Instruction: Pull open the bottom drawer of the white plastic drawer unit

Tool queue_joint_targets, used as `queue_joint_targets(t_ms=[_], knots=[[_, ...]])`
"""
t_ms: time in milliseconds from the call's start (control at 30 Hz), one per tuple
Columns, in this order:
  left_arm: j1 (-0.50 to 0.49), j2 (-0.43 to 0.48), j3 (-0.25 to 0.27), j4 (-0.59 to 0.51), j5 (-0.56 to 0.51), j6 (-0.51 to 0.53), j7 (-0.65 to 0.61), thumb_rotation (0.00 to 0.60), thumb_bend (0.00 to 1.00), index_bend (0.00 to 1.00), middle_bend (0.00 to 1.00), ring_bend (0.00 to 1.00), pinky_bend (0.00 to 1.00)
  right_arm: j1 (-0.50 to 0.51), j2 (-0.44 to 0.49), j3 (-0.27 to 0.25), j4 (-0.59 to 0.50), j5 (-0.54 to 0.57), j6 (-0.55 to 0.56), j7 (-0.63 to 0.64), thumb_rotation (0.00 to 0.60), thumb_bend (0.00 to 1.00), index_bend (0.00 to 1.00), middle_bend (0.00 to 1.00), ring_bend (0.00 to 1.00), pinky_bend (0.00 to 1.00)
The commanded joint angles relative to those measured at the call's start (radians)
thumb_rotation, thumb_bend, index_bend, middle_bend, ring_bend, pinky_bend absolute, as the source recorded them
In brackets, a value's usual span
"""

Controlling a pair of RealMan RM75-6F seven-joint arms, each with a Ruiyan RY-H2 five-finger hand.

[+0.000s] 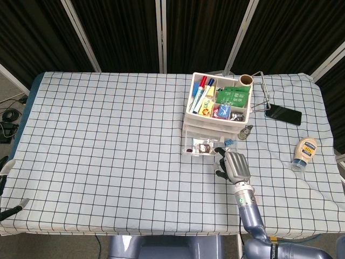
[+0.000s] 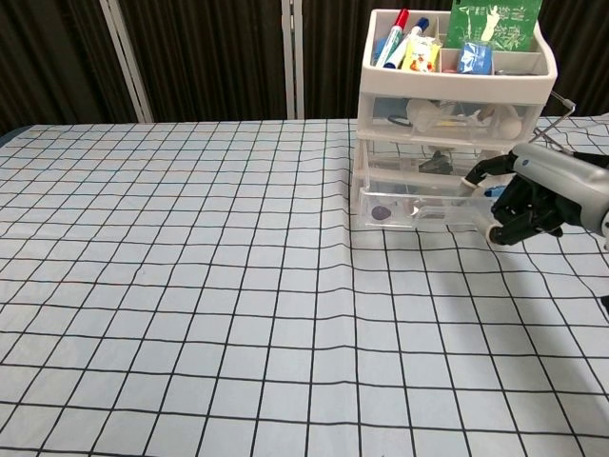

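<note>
From the left, bare checked cloth covers most of the table [image 1: 97,151], and our left hand's fingers show at the left edge of the head view. Right of centre stands the white plastic drawer unit [image 1: 218,110], its open top tray holding markers and green packets. The bottom drawer [image 2: 419,208] juts out of the stack toward us, its long axis running side to side across the unit's front. Our right hand [image 1: 233,165] sits at the drawer's front right corner; from the hand, the drawer lies at about eleven o'clock in the head view. The fingers [image 2: 514,211] curl in against the drawer front; we judge they hook it, though the contact itself is hidden. The pull runs toward six o'clock, where open cloth stretches to the near table edge. Off at three o'clock lie a phone [image 1: 283,114] and a bottle [image 1: 304,152], well apart from the pull path.
</note>
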Motion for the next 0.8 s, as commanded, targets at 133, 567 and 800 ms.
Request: queue_joint_targets(t_ms=[133,567,800], knots=[[0.002,0.0,0.0,-0.001,0.003,0.004,0.002,0.6,0.02,0.0,0.0,0.0,0.0,-0.009,0.006,-0.003,-0.026,-0.006,0.012,-0.02,0.6,0.41,0.45,0.93,0.96,0.85],[0.004,0.0,0.001,-0.003,0.008,0.006,0.004,0.6,0.02,0.0,0.0,0.0,0.0,-0.029,0.006,-0.029,-0.051,-0.025,0.021,-0.046,0.6,0.41,0.46,0.93,0.96,0.85],[0.007,0.0,0.002,-0.003,0.012,0.011,0.003,0.6,0.02,0.0,0.0,0.0,0.0,-0.038,-0.003,-0.04,-0.061,-0.052,0.027,-0.049,0.6,0.41,0.46,0.93,0.96,0.85]])
